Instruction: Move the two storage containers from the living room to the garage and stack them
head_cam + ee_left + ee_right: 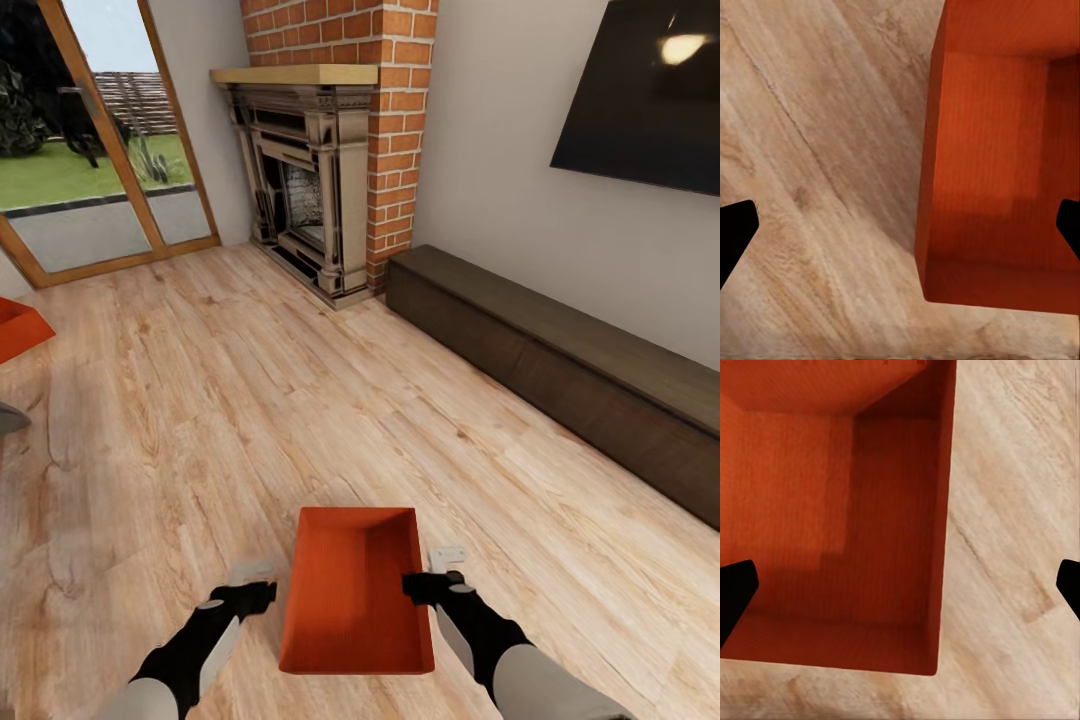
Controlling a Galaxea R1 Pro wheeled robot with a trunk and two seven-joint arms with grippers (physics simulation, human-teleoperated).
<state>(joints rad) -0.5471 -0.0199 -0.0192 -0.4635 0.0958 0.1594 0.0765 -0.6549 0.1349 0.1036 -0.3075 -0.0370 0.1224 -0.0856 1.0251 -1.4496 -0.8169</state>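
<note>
Head view: storage container (355,600) on living-room plank floor (200,400); both jaws spread, apparently straddling walls.

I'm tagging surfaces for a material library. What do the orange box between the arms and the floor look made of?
Storage container: probably matte plastic; uniform orange-red walls, faint fine texture, no shine.
Floor: light wood planks or laminate; grain streaks, knots and plank seams show, with a soft satin look.
</note>
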